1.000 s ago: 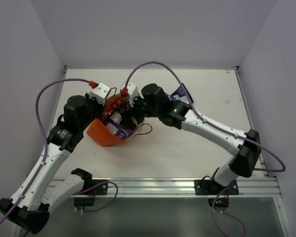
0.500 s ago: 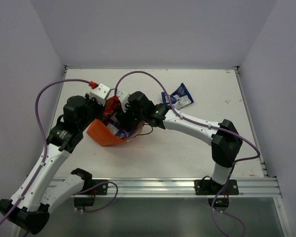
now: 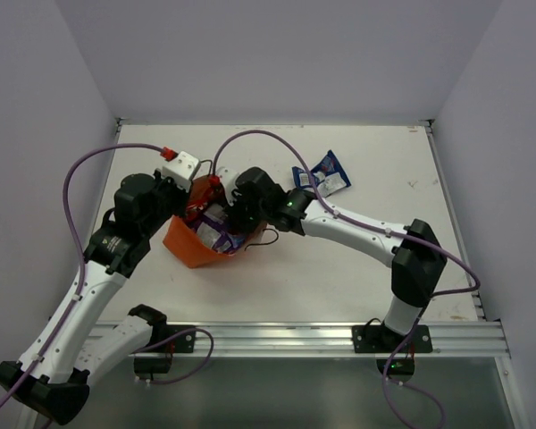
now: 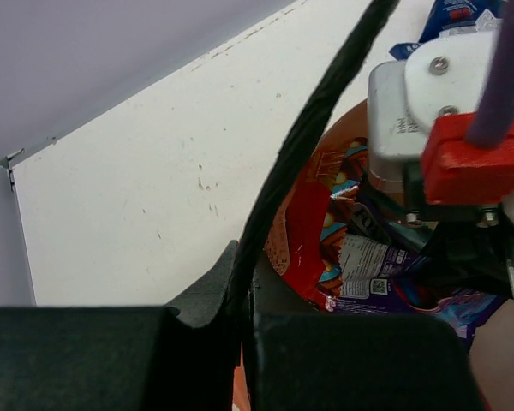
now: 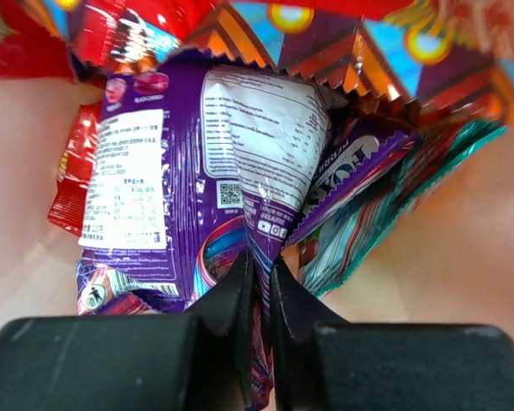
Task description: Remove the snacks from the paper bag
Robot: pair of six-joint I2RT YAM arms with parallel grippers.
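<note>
The orange paper bag [image 3: 186,246] lies tipped on the table with its mouth facing the far right. My left gripper [image 4: 244,300] is shut on the bag's dark handle [image 4: 317,120], at the rim. My right gripper [image 5: 259,274] is inside the bag, shut on the lower edge of a purple snack packet [image 5: 231,154]. A teal-green packet [image 5: 368,231] lies beside it. Red-orange packets [image 5: 325,34] are behind it and a red one [image 5: 68,180] is to the left. From above, the right gripper [image 3: 225,223] is in the bag's mouth. A blue-white packet [image 3: 326,174] lies out on the table.
The pale inside wall of the bag [image 5: 463,248] closes in around my right fingers. The right wrist's white camera block with its red plug [image 4: 475,158] sits just over the bag's mouth. Grey walls bound the white table [image 3: 357,268] on three sides.
My right gripper went deeper into the bag and shut on the purple packet. The bag shifted slightly. The left gripper kept its hold.
</note>
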